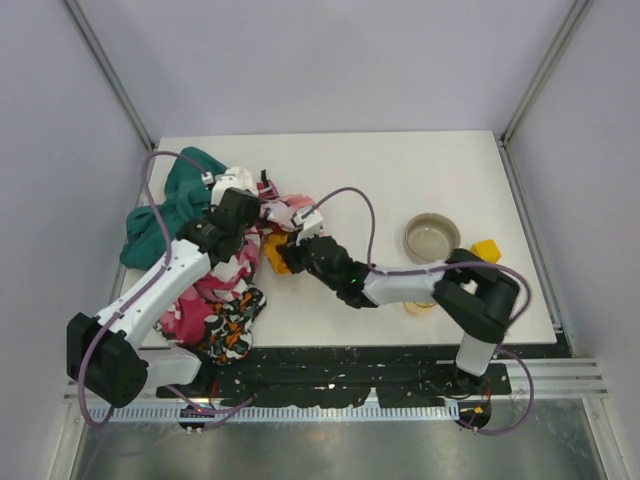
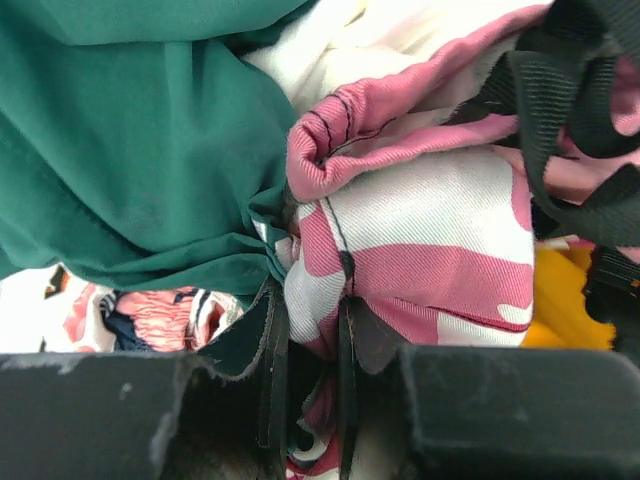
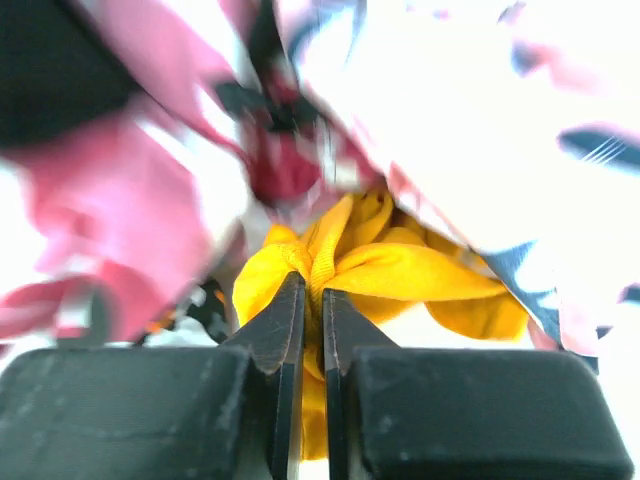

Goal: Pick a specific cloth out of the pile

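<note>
Most of the mustard cloth (image 3: 400,275) is buried under the pink floral cloth (image 3: 130,200), which the right wrist view shows only as a blur; from above just a small yellow patch peeks from the pile (image 1: 225,330). In the left wrist view it runs off the right edge. The yellow thing (image 1: 486,250) beside the bowl (image 1: 432,238) is a small block.

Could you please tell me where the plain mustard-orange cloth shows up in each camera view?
Top external: the plain mustard-orange cloth peeks out at the pile's right edge.
Left wrist: a yellow sliver at the right edge.
Right wrist: centre, pinched between the jaws.
Shared landmark: the pink-and-white patterned cloth beside it.
</note>
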